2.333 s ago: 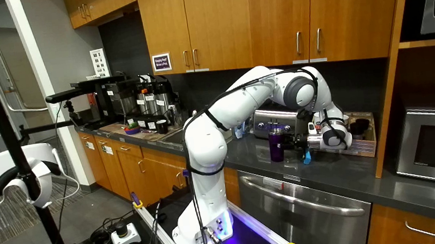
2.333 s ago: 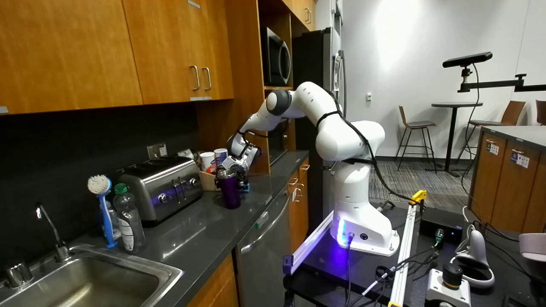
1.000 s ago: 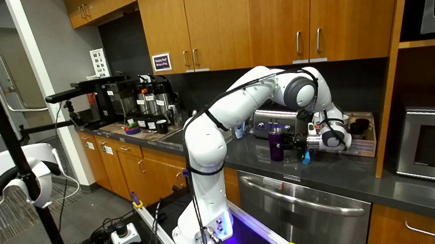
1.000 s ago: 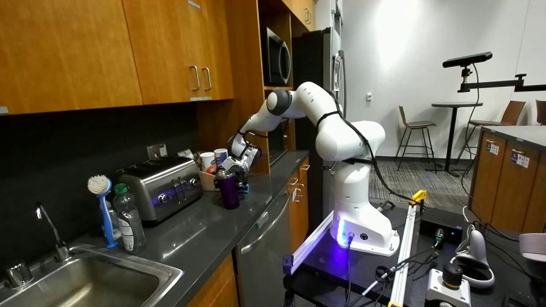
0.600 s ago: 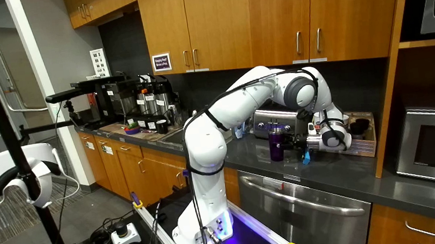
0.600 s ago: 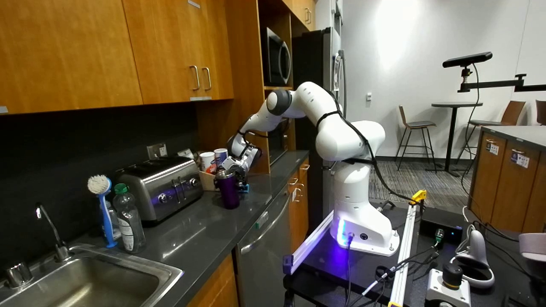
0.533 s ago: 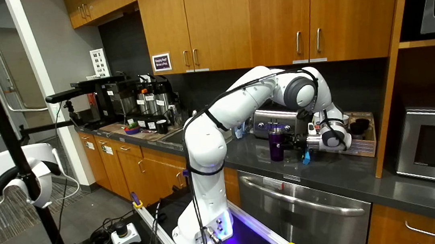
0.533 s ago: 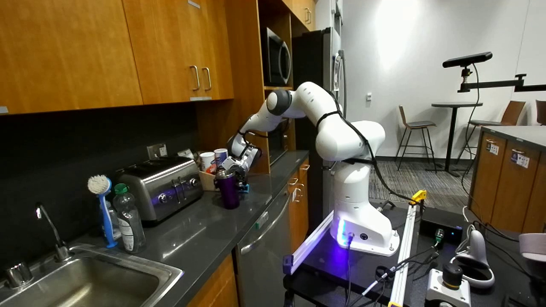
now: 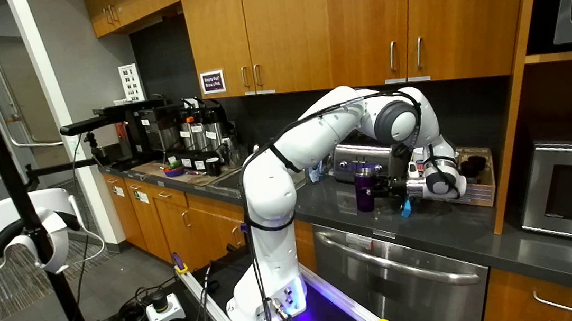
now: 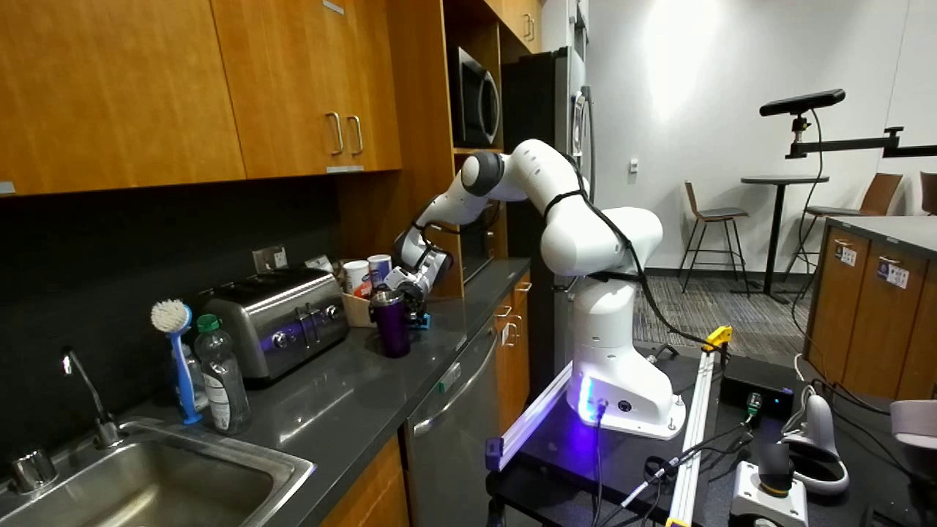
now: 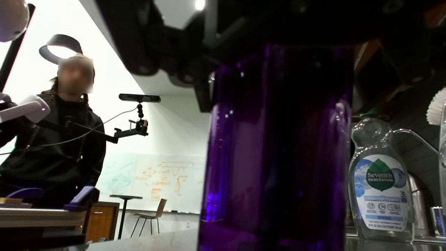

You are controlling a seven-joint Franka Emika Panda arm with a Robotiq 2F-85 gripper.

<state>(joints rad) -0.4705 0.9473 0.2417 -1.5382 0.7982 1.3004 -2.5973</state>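
Dark kitchenette surface (image 10: 359, 388) carries steel toaster (image 10: 282, 322), wood cabinets (image 10: 117, 88) above it. End effector (image 9: 376, 191) open around purple tumbler (image 10: 394, 331), upright, in front of toaster; whether tumbler's base touches the surface is hard to tell. Soap bottle (image 11: 379, 195) and scrub brush (image 10: 178, 351) beside one toaster end, box (image 10: 359, 313) with canisters (image 10: 357, 277) near the other.

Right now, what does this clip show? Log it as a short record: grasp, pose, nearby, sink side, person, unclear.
grasp: gripper open around the purple tumbler
pose: tumbler roughly upright
nearby: stainless-steel toaster
sink side: blue dish brush and Seventh Generation bottle, by the sink
person: one, in black, seen in the wrist view
unclear: whether the tumbler's base touches the countertop
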